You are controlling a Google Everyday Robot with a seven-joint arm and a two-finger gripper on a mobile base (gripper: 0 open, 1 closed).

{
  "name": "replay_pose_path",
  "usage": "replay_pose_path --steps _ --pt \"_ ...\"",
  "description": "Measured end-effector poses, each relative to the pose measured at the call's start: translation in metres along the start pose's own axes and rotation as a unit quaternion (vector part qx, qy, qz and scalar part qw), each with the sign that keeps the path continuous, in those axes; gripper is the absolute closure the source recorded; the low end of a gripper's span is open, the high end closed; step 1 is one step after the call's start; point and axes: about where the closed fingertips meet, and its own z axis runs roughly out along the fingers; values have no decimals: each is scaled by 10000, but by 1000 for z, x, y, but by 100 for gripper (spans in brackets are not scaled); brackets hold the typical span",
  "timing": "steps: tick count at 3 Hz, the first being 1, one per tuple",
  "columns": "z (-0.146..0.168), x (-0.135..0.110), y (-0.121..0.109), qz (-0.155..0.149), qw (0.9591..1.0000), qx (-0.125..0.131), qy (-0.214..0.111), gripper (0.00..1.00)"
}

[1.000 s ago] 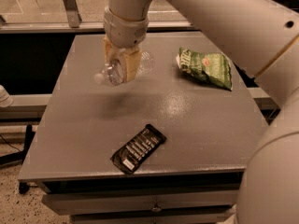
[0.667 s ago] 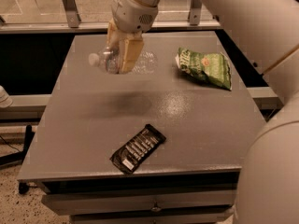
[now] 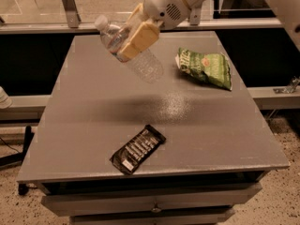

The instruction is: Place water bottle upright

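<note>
The water bottle (image 3: 146,65) is clear ribbed plastic with a white cap at its upper left end. It hangs tilted in the air above the far part of the grey table (image 3: 93,121). My gripper (image 3: 132,38) is shut on the water bottle around its upper body, with tan fingers (image 3: 140,39) clamped across it. The bottle's base points down and to the right. The label band is hidden by the fingers.
A green chip bag (image 3: 205,67) lies at the far right of the table. A black snack wrapper (image 3: 137,149) lies near the front edge. A drawer front runs below the table top. A window rail runs behind the table.
The gripper has lifted the bottle higher above the table and swung it up and to the right. The bottle has turned to a tilted pose in the air.
</note>
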Motion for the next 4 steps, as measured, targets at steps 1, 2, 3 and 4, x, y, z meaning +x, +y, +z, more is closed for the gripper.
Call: replay_pose_path --steps 1,2,3,4 --pt "-15 17 6 847 9922 403 -825 100" --pt "-20 39 4 1292 9769 715 -1545 100" --pt "-20 52 -3 1326 9623 985 -2162 100" --pt "-22 60 -5 1077 9547 1185 -2507 100"
